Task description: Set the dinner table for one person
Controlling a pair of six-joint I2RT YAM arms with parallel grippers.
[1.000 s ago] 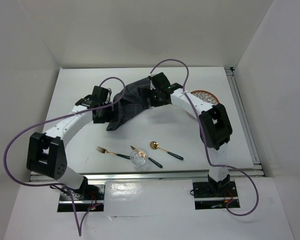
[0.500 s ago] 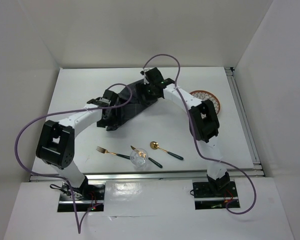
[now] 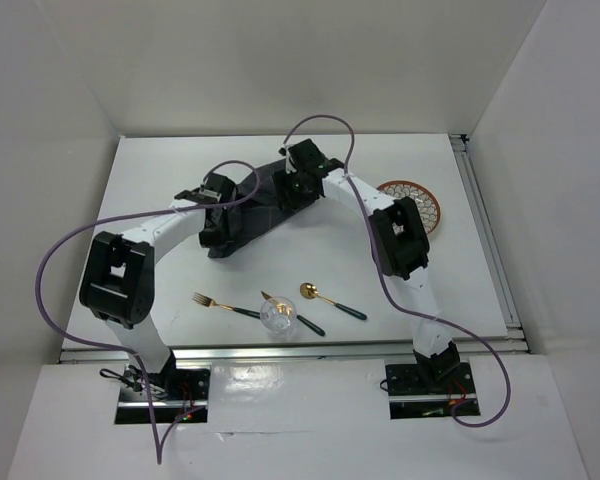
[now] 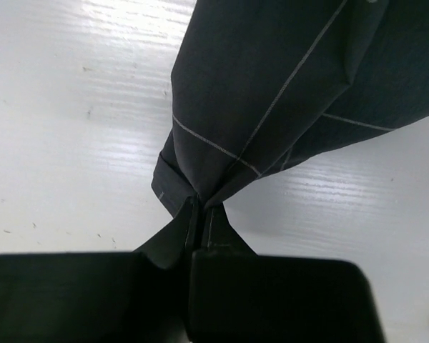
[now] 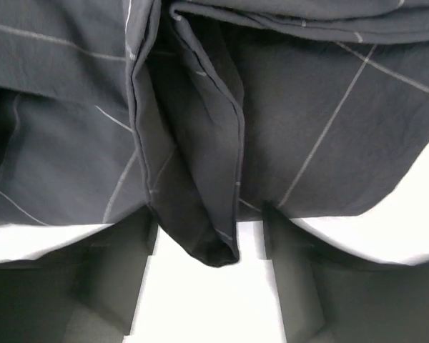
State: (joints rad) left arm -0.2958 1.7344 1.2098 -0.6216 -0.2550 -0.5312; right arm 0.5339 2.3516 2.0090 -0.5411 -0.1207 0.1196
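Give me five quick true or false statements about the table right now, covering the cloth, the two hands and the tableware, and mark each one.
1. The left hand is pinched shut on a corner of the placemat. True.
2. The placemat lies spread out flat. False: it is bunched up in folds.
3. The right hand straddles a fold of the placemat with its jaws apart. True.
4. The glass stands at the far edge. False: it stands near the front, between the fork and the spoon.
5. The plate sits on the left side. False: it sits on the right, behind the right arm.
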